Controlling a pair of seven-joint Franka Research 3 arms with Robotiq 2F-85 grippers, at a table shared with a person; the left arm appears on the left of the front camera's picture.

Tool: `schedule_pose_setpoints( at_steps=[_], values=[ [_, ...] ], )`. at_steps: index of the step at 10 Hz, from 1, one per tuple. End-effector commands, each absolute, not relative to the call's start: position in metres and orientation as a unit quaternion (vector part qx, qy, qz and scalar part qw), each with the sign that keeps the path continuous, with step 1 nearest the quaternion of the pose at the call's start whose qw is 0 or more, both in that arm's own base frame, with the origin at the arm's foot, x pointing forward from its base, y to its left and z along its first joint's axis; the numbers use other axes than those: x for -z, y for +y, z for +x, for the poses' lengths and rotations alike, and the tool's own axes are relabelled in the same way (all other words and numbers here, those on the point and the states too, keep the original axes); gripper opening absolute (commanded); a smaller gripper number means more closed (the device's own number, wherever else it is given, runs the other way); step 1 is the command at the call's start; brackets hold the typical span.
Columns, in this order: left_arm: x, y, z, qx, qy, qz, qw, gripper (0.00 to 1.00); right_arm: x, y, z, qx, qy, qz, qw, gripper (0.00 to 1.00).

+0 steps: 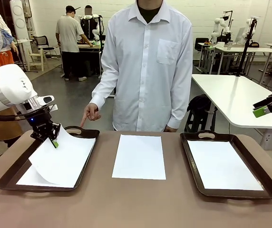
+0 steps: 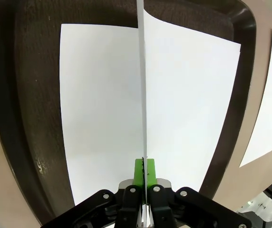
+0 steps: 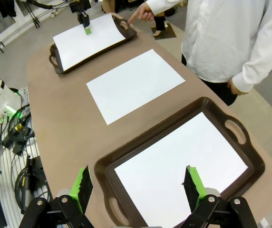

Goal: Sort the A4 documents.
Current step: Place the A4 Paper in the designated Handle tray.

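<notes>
Sheet [image 1: 64, 156] in left gripper [image 1: 54, 142] runs lengthwise along tray [image 1: 17, 168].

The A4 documents [image 1: 139, 156] are thin, matt white paper. The tray [image 2: 31, 118] at nine o'clock is dark brown, probably plastic, with a grained floor and faintly glossy rim. The worktop [image 1: 126, 204] is smooth and matt brown.

No legible text, label, brand, number or sign found in front or either wrist view. A4 documents [image 1: 139, 156] blank on visible faces. Faint dark marks on left arm casing [image 1: 24, 86], too small to read.
</notes>
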State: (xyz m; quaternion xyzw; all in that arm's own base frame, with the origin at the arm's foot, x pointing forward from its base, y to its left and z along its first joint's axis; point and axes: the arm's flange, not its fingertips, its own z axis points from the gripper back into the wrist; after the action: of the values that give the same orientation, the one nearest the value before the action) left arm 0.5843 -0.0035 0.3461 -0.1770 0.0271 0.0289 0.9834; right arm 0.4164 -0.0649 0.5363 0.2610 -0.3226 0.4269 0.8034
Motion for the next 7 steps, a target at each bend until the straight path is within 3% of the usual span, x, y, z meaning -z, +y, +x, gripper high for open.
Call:
schedule_pose_setpoints(
  at_steps=[1, 6, 7],
  values=[
    [-0.342, -0.004, 0.588, -0.038, 0.033, -0.167, 0.985, 0.09, -0.535, -0.064, 0.416, -0.431, -0.323, 0.261, 0.801, 1.0],
    [-0.358, -0.004, 0.577, -0.043, 0.022, -0.129, 0.99, 0.59, -0.535, -0.064, 0.416, -0.431, -0.323, 0.261, 0.801, 1.0],
    [-0.361, -0.002, 0.574, -0.044, 0.015, -0.128, 0.991, 0.53, -0.535, -0.064, 0.416, -0.431, -0.323, 0.261, 0.801, 1.0]
  ],
)
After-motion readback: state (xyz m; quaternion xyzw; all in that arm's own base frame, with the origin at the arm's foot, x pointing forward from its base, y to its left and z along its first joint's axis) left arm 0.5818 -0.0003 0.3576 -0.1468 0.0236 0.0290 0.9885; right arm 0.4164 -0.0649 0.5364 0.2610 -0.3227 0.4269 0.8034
